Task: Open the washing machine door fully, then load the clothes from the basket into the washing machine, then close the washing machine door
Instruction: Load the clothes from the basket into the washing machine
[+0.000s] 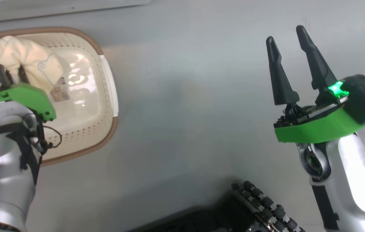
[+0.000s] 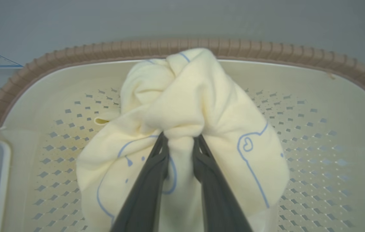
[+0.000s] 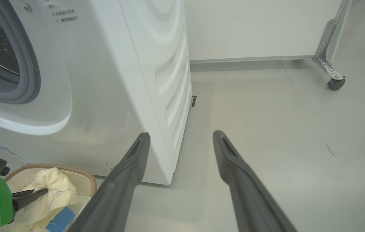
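Observation:
A pale cream-yellow garment (image 2: 188, 106) with blue bear outlines lies bunched in the cream basket (image 2: 314, 96) with the brown rim. My left gripper (image 2: 180, 138) is shut on a fold of that garment, which bulges up around the fingertips. In the head view the basket (image 1: 105, 96) is on the floor at the left, and the left wrist hangs over the garment (image 1: 18, 54). My right gripper (image 1: 287, 36) is open and holds nothing above bare floor on the right. The white washing machine (image 3: 105, 80) shows its grey gasket (image 3: 29, 74) and drum. Its door is out of view.
The machine's corner (image 3: 169, 167) stands just left of my right gripper (image 3: 180, 134). A metal leg on a caster (image 3: 335, 83) stands at the far right by a white wall panel. My dark wheeled base (image 1: 259, 206) is at the bottom of the head view.

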